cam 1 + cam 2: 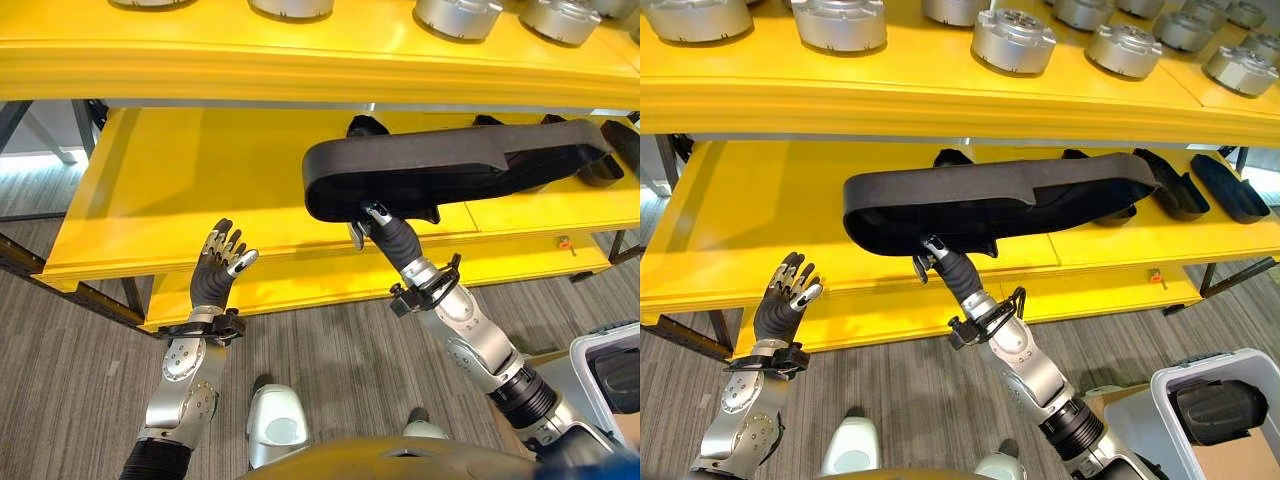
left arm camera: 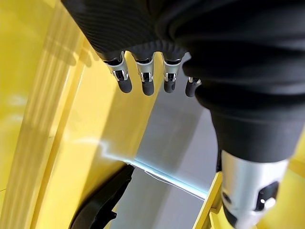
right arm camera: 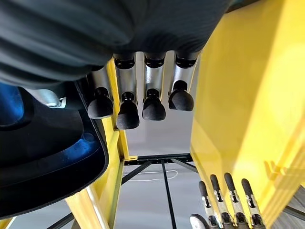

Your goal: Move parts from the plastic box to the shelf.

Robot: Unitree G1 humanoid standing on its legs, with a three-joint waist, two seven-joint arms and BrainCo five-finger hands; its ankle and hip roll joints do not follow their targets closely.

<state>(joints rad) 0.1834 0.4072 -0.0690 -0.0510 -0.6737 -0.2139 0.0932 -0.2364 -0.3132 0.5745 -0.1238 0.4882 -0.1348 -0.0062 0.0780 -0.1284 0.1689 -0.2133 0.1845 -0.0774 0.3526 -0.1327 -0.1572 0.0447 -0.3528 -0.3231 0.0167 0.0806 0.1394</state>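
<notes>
My right hand (image 1: 932,256) is pinching the long black part's (image 1: 990,195) near end over the lower shelf (image 1: 750,215) — slide it deeper, level, before letting go — left hand (image 1: 783,295) spread, empty.

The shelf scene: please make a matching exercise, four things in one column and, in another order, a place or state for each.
Things:
1. long black part
2. round silver parts
3. left robot hand
4. white plastic box

Places or states:
a. on the top yellow shelf
b. on the floor at the robot's right, a black part inside
c. raised with fingers open, holding nothing
d. over the lower yellow shelf, held at its near end by the right robot hand

Pairs: 1-d, 2-a, 3-c, 4-b
</notes>
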